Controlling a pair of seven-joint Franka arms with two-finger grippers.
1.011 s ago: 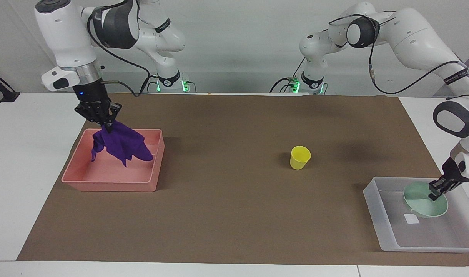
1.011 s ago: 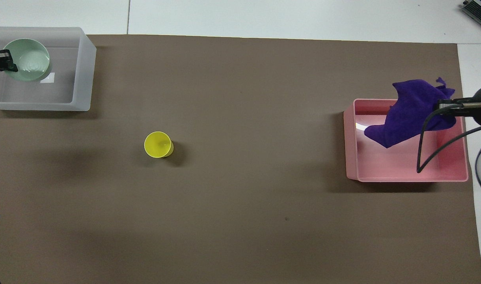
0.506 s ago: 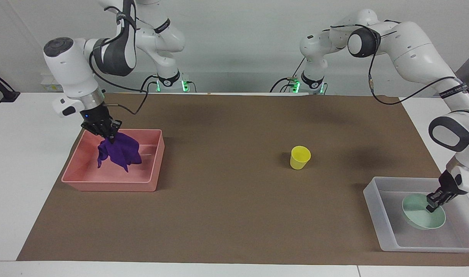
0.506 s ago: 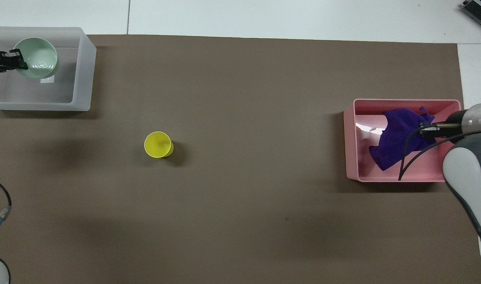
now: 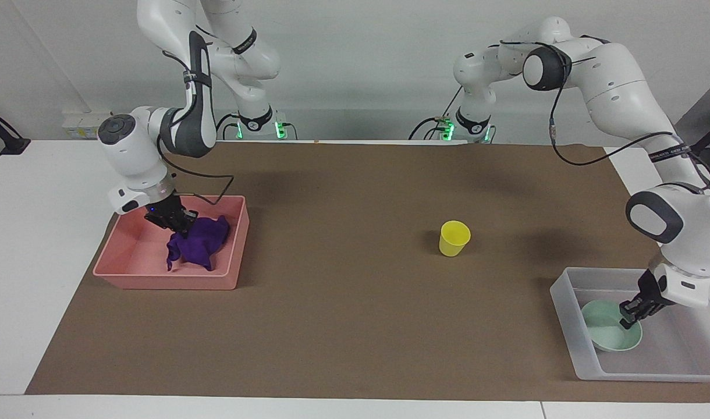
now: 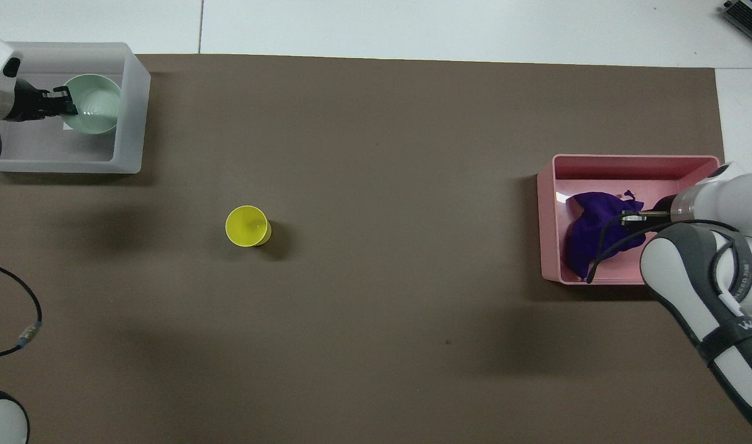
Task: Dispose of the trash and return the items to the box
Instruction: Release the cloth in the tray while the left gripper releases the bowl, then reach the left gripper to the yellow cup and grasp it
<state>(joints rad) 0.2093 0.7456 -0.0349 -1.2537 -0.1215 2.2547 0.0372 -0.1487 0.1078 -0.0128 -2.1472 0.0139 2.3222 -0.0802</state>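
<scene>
Both grippers hold: bowl; cloth.

Two glossy white jointed robot arms (image 5: 617, 75) with dark grey rounded joint caps, loose thin black cables (image 5: 599, 142), small black-lettered bands, black metal grippers, green lights glowing at both bases (image 5: 261, 129).

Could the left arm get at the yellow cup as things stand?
Probably yes, once freed: the yellow cup stands alone on bare mat, but the left gripper is down in the box, shut on the mint bowl.
</scene>
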